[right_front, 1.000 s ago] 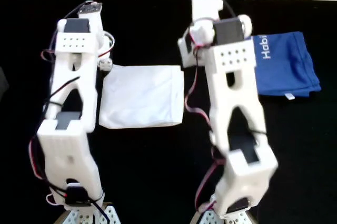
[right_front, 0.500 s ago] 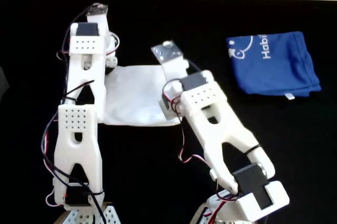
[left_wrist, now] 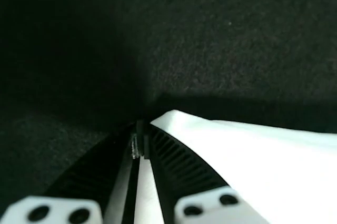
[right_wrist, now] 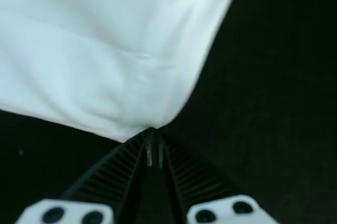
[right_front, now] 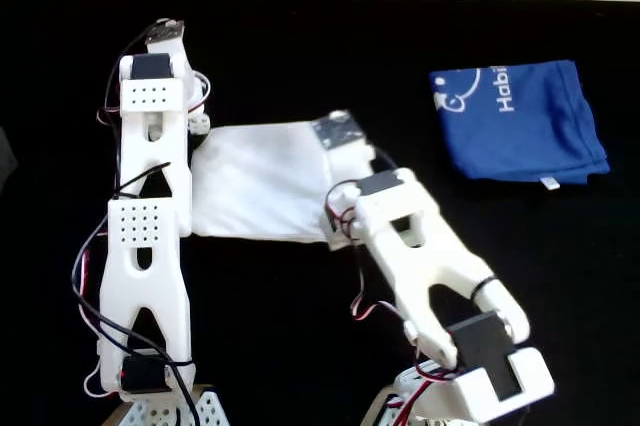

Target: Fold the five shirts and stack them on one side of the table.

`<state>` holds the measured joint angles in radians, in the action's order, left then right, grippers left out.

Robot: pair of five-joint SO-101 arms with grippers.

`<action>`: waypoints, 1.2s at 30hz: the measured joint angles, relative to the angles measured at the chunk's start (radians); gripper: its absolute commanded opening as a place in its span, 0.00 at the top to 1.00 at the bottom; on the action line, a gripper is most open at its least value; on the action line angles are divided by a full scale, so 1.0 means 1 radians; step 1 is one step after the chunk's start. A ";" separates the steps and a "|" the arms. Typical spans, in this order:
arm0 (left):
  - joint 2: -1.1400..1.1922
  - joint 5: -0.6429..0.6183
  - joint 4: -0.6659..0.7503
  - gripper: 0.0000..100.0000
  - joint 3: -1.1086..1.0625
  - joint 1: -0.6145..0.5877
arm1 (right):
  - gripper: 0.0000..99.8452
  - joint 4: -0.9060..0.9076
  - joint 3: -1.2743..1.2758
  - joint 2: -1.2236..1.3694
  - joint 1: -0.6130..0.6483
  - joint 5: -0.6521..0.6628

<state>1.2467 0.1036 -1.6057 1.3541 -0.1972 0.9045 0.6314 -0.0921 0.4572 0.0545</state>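
Your white shirt (right_front: 258, 181) lies folded into a rough rectangle on the black-covered bench (right_front: 300, 46), a little toward 10 o'clock from the bench's middle in the high view, between the two arms. Your left tool (left_wrist: 139, 142) sits at the shirt's 10 o'clock corner. In the left wrist view its jaws are drawn narrow, with a strip of white cloth showing between them and the rest of the shirt spreading away to one side, but it is not holding the white shirt. The left arm stands along the shirt's 9 o'clock side, partly covering that edge from above.

Your right tool (right_wrist: 150, 148) is at the shirt's 4 o'clock corner. The right wrist view shows its jaws pinched together on the very tip of that corner, with the white cloth fanning out beyond the tips and black bench cover on both sides. The right arm runs in from 5 o'clock on the bench, and its wrist hangs over the shirt's 3 o'clock edge, hiding part of it in the high view.

The blue shirt (right_front: 520, 121) lies folded at about 2 o'clock on the bench, well apart from the white shirt and from both tools. It carries white print on its upper layer, and a small white tag shows at its 6 o'clock edge.
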 measured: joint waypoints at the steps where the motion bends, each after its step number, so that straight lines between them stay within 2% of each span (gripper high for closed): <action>1: 0.002 0.000 -0.017 0.99 0.015 -0.002 | 0.99 0.020 -0.015 -0.002 -0.011 0.000; 9: 0.005 0.005 -0.146 0.99 0.239 -0.069 | 0.99 0.290 -0.339 -0.002 -0.032 0.000; 15: -0.046 0.005 -0.157 0.99 0.195 -0.204 | 0.74 0.351 -0.509 -0.002 -0.032 0.000; 19: -0.206 0.023 -0.157 0.99 0.021 -0.288 | 0.70 0.324 -0.512 0.005 0.009 -0.005; 21: -0.299 0.046 -0.157 0.99 -0.107 -0.313 | 0.70 0.299 -0.522 0.040 0.021 -0.040; 25: -0.497 0.071 -0.157 0.99 -0.400 -0.358 | 0.62 0.256 -0.532 0.158 0.021 -0.124; 28: -0.628 0.075 -0.153 0.99 -0.588 -0.399 | 0.62 0.233 -0.586 0.256 0.021 -0.175; 36: -0.879 0.078 0.006 0.99 -1.054 -0.517 | 0.62 0.216 -0.841 0.554 0.049 -0.207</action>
<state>0.3675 0.1818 -1.5996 0.3000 -0.7142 1.1208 -0.2094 0.4618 0.5063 -0.1527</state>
